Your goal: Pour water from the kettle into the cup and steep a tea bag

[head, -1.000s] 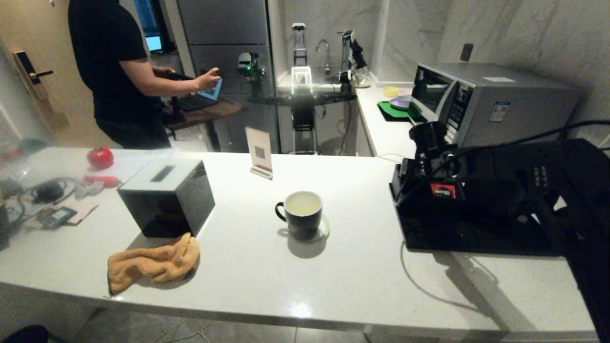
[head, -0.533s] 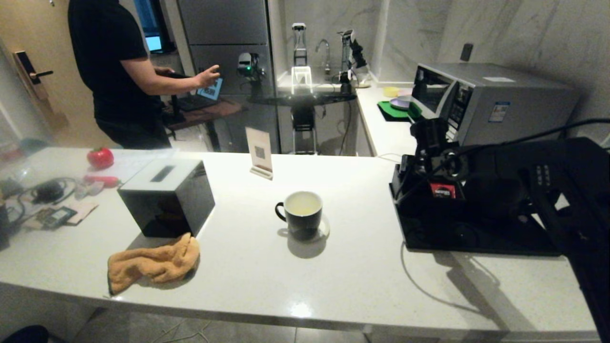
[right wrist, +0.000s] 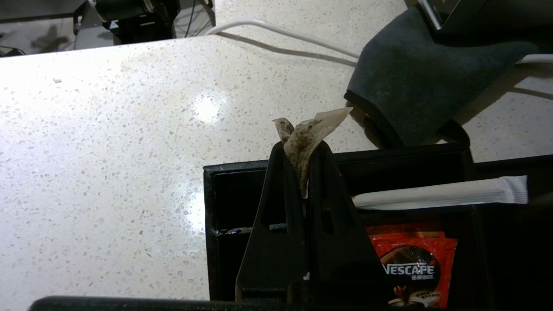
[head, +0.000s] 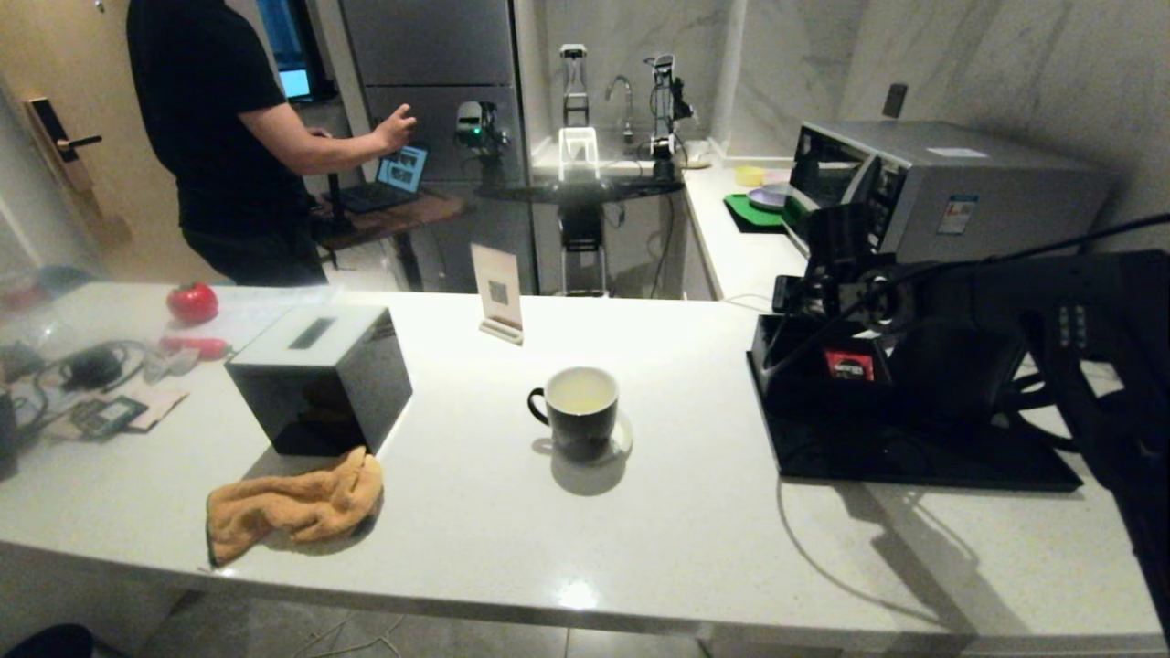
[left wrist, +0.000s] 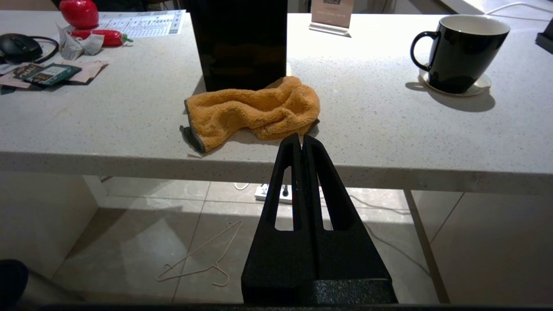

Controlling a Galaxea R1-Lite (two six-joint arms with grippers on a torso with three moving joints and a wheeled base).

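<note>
Your left gripper [left wrist: 301,140] hangs clenched and empty above and just off the counter's near edge, in front of the orange cloth [left wrist: 252,110]. Beyond the cloth, and to its right, the cup [head: 576,409] stands upright on its coaster, pale water [head: 580,391] inside. Right of the cup, your right gripper [right wrist: 302,149] is pinched tight on a tea bag [right wrist: 307,131] above the black tray [right wrist: 209,207], with a white stick packet [right wrist: 440,193] and a red Nescafe sachet [right wrist: 410,263] lying in it.

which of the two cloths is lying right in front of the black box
The orange cloth, crumpled against the black box near the counter's front edge. The dark grey cloth lies behind the black tray instead.
</note>
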